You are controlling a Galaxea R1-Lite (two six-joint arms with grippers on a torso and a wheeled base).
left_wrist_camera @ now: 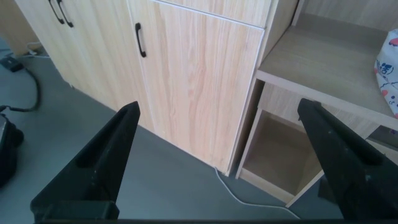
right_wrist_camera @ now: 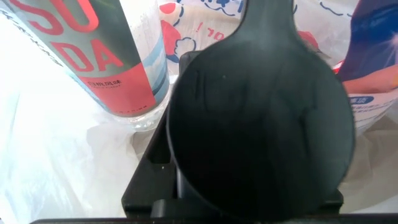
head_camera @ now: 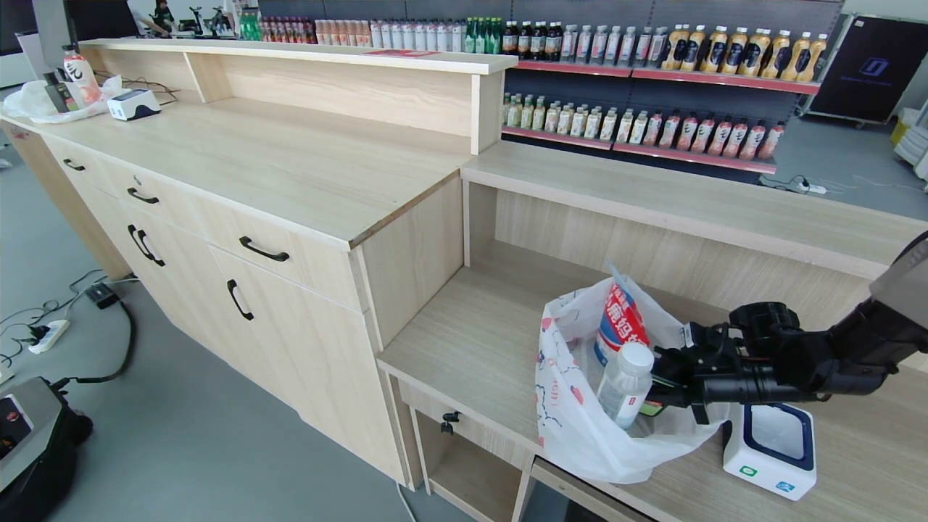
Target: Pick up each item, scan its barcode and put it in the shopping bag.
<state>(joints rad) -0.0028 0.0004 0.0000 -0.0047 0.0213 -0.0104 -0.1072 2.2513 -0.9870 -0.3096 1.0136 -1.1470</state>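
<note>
A white printed shopping bag stands open on the low counter. Inside it a clear bottle with a white cap stands upright beside a blue and red pack. My right gripper is at the bag's mouth, right beside the bottle, shut on a black round item. That item hides most of what lies under it; the bottle's red label and the blue pack show around it. My left gripper hangs open and empty over the floor in front of the cabinet.
A white and blue barcode scanner sits on the counter just right of the bag. A taller counter with drawers runs off to the left. Drink shelves stand behind. Cables lie on the floor.
</note>
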